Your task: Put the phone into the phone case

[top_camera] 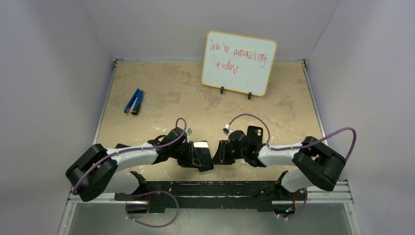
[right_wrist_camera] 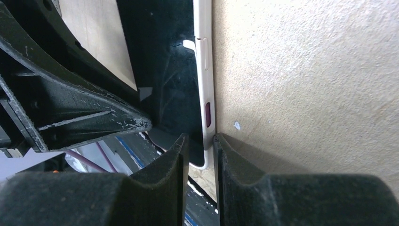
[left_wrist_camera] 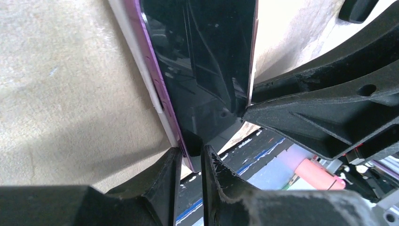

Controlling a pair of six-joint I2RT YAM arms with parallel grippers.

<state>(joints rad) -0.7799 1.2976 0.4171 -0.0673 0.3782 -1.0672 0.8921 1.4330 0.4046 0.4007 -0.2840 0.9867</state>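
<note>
The phone (top_camera: pixel 203 155) is lying on the near middle of the worktop (top_camera: pixel 161 88), between the two arms.

The left pincer (left_wrist_camera: pixel 190 157) is being held slightly open at the phone's corner, where the purple edge is showing. The right pincer (right_wrist_camera: pixel 201 147) is being held slightly open at the opposite side, over the white rim of the case (right_wrist_camera: pixel 203 70) and the dark screen together.

On the left side the purple edge is being seen slightly proud of the white case. The phone is therefore being judged as only partly seated there. On the right side the rim is appearing to wrap the edge.

Several risks are being judged likely from here:

- Both grips would be taken on narrow corners, so an uneven squeeze could let the phone pivot or slip free.
- Pressing the left edge home could lever the seated right side back out.
- A finger lying over the rim could stop that rim from closing round the phone.
</note>
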